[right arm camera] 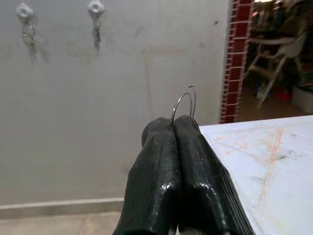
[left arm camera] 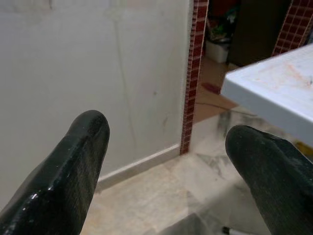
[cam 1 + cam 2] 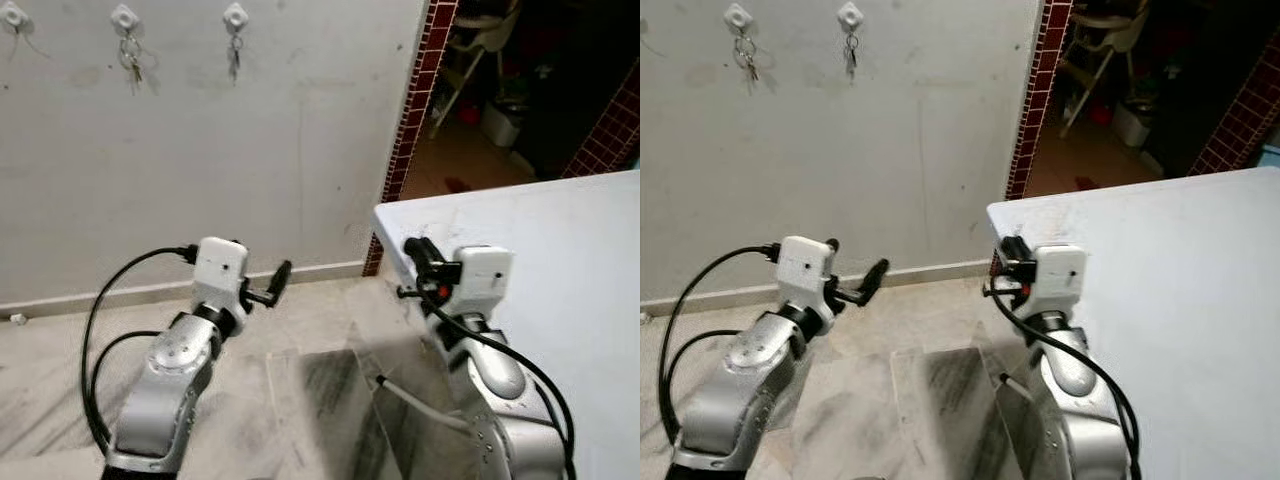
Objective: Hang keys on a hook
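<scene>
Three white hooks sit high on the grey wall: the left hook (image 3: 10,15) looks bare, the middle hook (image 3: 124,17) carries keys (image 3: 131,66), and the right hook (image 3: 235,15) carries another set (image 3: 233,56). My right gripper (image 1: 173,123) is shut, and a thin metal key ring (image 1: 186,102) sticks out from its fingertips; the keys on it are hidden. It is held low by the table corner, well below and to the right of the hooks. My left gripper (image 2: 168,142) is open and holds nothing, pointing toward the wall's base.
A white table (image 3: 545,235) fills the right side, its corner close to my right gripper. A red-tiled door edge (image 3: 415,110) borders a dim room with a chair (image 3: 470,50). The floor is pale marble (image 3: 300,330).
</scene>
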Available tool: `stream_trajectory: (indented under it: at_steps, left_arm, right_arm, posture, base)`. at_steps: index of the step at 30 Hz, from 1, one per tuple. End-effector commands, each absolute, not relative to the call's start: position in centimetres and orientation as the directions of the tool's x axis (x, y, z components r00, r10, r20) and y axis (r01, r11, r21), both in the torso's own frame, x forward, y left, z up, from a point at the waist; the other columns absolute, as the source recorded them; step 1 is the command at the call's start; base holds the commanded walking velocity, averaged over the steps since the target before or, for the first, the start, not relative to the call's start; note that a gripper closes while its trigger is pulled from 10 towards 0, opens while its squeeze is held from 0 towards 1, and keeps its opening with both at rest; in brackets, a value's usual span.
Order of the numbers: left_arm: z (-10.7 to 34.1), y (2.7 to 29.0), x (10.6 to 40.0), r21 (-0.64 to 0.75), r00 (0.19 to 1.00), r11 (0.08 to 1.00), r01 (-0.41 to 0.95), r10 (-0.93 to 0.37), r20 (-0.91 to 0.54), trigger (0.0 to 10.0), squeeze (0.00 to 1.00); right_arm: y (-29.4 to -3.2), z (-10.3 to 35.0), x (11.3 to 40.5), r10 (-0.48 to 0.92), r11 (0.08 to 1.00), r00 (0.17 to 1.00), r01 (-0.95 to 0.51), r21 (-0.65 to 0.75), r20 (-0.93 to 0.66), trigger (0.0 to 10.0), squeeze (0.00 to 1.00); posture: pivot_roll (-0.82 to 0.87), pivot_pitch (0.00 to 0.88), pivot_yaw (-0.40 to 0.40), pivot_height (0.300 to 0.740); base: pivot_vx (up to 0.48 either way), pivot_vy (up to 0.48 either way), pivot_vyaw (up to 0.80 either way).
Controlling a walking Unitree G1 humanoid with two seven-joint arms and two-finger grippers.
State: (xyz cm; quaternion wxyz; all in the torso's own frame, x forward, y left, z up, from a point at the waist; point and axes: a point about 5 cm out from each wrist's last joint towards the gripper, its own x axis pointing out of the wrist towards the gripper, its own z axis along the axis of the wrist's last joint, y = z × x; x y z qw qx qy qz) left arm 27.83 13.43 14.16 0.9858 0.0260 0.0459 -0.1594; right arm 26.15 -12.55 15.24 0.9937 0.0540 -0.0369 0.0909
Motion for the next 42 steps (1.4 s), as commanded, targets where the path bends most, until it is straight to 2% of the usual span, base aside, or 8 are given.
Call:
stream_trajectory:
  at_steps: [1,33,42]
  left_arm:
    - [14.01,12.64,27.85,0.021,0.936,0.94,0.34,-0.335,-0.109,10.0,0.0]
    - [14.16,12.42,28.43,0.031,0.943,0.947,0.32,-0.315,-0.104,10.0,0.0]
    - [14.46,12.57,28.7,0.068,0.949,0.947,0.312,-0.307,-0.077,10.0,0.0]
  right_arm:
    - [-13.15,15.86,26.1,0.157,0.982,0.982,-0.166,0.09,0.102,10.0,0.0]
    - [-12.96,16.23,26.53,0.169,0.981,0.978,-0.179,0.08,0.119,10.0,0.0]
    - [-12.82,16.32,26.66,0.175,0.98,0.977,-0.185,0.074,0.123,10.0,0.0]
  posture:
    - [0.14,0.0,-0.038,0.74]
    - [0.14,0.0,-0.039,0.74]
    - [0.14,0.0,-0.04,0.74]
  base:
    - [0.0,0.48,0.0]
    - [0.0,0.48,0.0]
    - [0.0,0.076,0.7]
